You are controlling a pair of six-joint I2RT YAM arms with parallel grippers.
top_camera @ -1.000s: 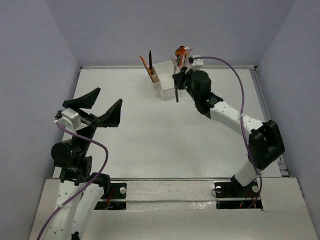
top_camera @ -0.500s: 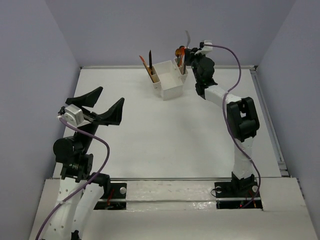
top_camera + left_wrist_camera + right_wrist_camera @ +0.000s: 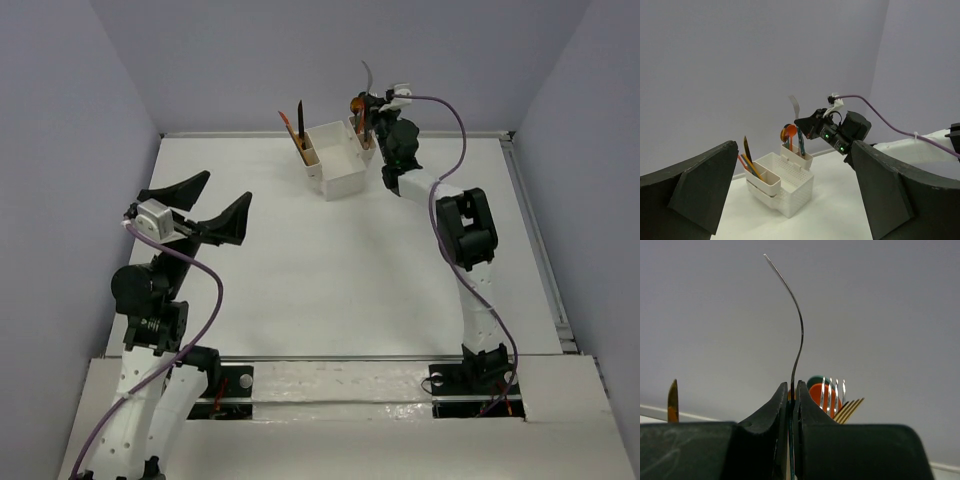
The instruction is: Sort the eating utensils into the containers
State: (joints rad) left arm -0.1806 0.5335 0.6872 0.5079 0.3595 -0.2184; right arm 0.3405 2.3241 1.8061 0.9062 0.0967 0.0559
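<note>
The white table (image 3: 330,270) is closed in by plain grey walls. At the lower left of the overhead view, the left gripper (image 3: 228,186) hangs above the surface with its two fingers spread wide and nothing between them. I judge it is kept there so that its camera looks toward the far edge.

At the upper middle stands the white box (image 3: 345,182), with an orange piece (image 3: 288,125) and a black piece (image 3: 300,118) upright in its narrow left compartment. Just behind the box's right side, the right gripper (image 3: 370,106) is clamped on a silver utensil (image 3: 367,72). It holds the utensil upright with the head on top, probably so that the handle can go straight down into the narrow right compartment.

From above I cannot tell if the handle is inside. The left wrist view shows it from the side: a dark handle (image 3: 800,142) seems to reach down to that compartment, beside an orange spoon (image 3: 788,132). Only the right wrist view shows the grip itself, with the fingers pressed on the thin metal. Behind them are fork tines (image 3: 834,386) and a gold fork (image 3: 851,409).
</note>
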